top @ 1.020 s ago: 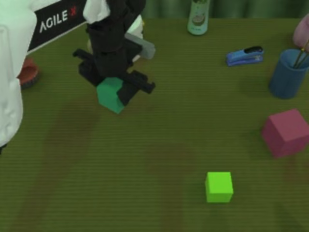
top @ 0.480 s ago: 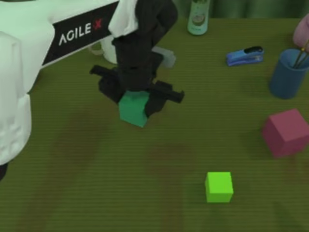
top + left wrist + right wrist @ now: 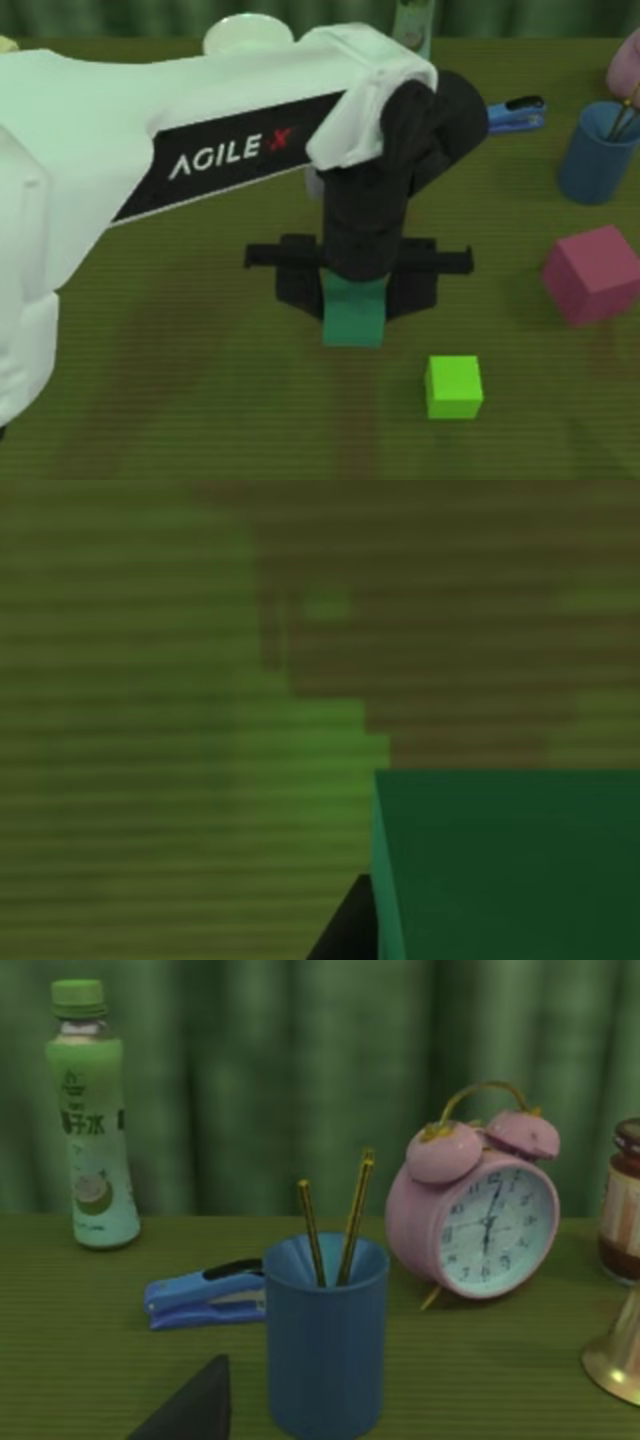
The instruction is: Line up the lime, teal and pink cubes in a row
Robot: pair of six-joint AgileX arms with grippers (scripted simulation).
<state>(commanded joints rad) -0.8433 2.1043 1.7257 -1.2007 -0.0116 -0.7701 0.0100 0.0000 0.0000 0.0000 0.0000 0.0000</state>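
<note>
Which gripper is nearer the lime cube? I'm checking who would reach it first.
Left. The left gripper, shut on the teal cube, hangs just up and left of the lime cube in the top view. The right gripper is outside the top view, parked facing the blue cup.

A rendered desk-like setting rather than a real room: a green cloth-textured surface point(image 3: 150, 400) backed by a green curtain point(image 3: 280, 1080). Office and household odds and ends stand along its far edge: a blue stapler point(image 3: 205, 1298), a blue pen cup point(image 3: 325, 1345) holding two pencils, a pink twin-bell alarm clock point(image 3: 485, 1220) and a green drink bottle point(image 3: 92, 1120). A white AgileX arm point(image 3: 150, 160) reaches over it.
</note>
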